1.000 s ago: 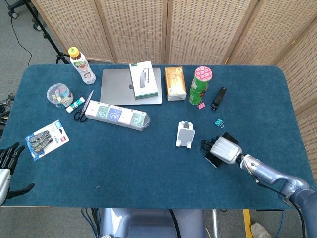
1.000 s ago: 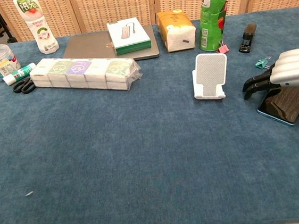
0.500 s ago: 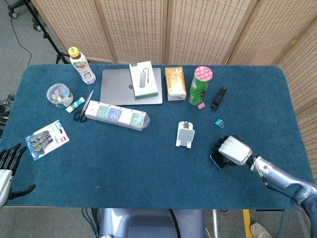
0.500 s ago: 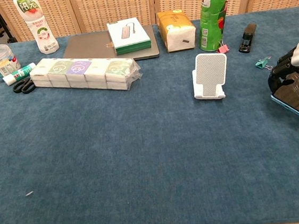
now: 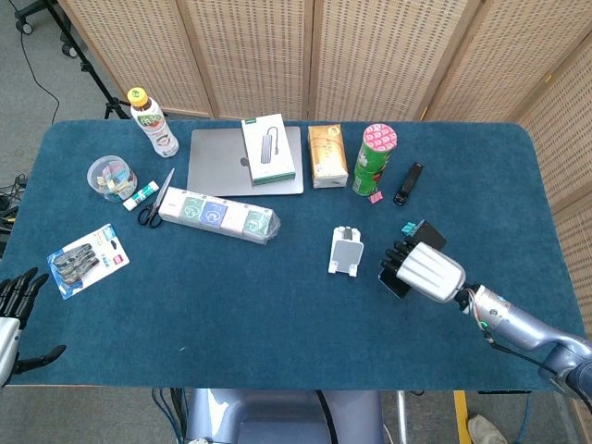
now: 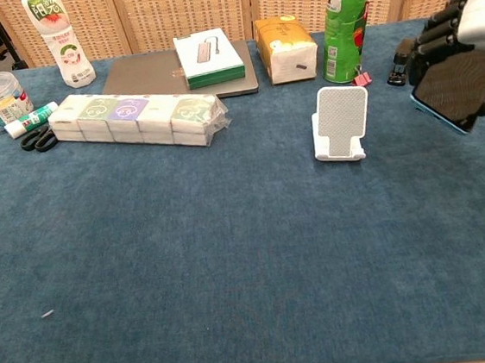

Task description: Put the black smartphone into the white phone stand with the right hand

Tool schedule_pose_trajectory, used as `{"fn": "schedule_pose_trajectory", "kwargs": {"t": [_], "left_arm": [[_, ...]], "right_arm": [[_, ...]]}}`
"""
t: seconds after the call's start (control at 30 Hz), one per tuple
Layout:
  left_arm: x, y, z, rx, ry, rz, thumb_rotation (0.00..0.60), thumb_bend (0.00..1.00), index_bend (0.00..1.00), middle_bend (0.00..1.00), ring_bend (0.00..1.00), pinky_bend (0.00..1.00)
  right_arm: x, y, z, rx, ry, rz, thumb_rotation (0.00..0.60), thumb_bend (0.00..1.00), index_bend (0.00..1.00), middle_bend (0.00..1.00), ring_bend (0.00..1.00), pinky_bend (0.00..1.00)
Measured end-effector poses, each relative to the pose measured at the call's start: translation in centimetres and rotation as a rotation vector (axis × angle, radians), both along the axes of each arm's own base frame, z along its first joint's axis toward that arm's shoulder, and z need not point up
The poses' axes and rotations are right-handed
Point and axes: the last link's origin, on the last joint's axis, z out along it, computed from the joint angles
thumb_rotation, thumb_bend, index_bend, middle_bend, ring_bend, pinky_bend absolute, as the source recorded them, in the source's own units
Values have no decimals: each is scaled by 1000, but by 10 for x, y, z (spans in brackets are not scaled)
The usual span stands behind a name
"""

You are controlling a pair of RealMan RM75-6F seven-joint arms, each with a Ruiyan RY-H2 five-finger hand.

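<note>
At the right side of the blue table: we see the right hand (image 6: 476, 31) holding the black smartphone (image 6: 454, 92) in the air, screen tilted toward the chest camera.
Right hand: its fingers (image 6: 436, 27) wrap over the phone's upper edge and a dark thumb shows at the right edge; the silver back of the hand (image 5: 430, 267) faces the head camera.
Change since half a second ago: we note the hand and phone have risen from near the cloth to about the level of the green can (image 6: 346, 15) in the chest view, and have moved a little left, toward the stand.
Change since a second ago: the phone then lay low on the cloth under the hand; now it is clear of the table (image 6: 233, 260).
Black smartphone: near the white phone stand (image 6: 341, 124), to its right, not touching it; in the head view only its dark ends (image 5: 426, 233) show past the hand.
White phone stand: upright on the cloth, where it stood before, nothing in it.
Left hand (image 5: 17, 298): at the lower left corner of the head view, fingers apart, holding nothing, unchanged.
Behind the phone: a black stapler (image 5: 407, 184) and a small teal clip (image 5: 408, 228) on the cloth.
</note>
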Motion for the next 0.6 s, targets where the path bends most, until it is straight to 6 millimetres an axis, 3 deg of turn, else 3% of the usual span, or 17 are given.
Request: {"fn": "schedule_pose_trajectory", "kwargs": {"t": [0.33,0.6], "left_arm": [[-1,-1,4,1,-13,-5,600,0,0,0,0,0],[-1,-2,6,-1,-25,-6,600,0,0,0,0,0]], "right_arm": [[72,1,-3,-224,88,198,600,0,628,531,400,471],[115,-4,-26,-407,262,334,600,0,628,528,400,471]]}}
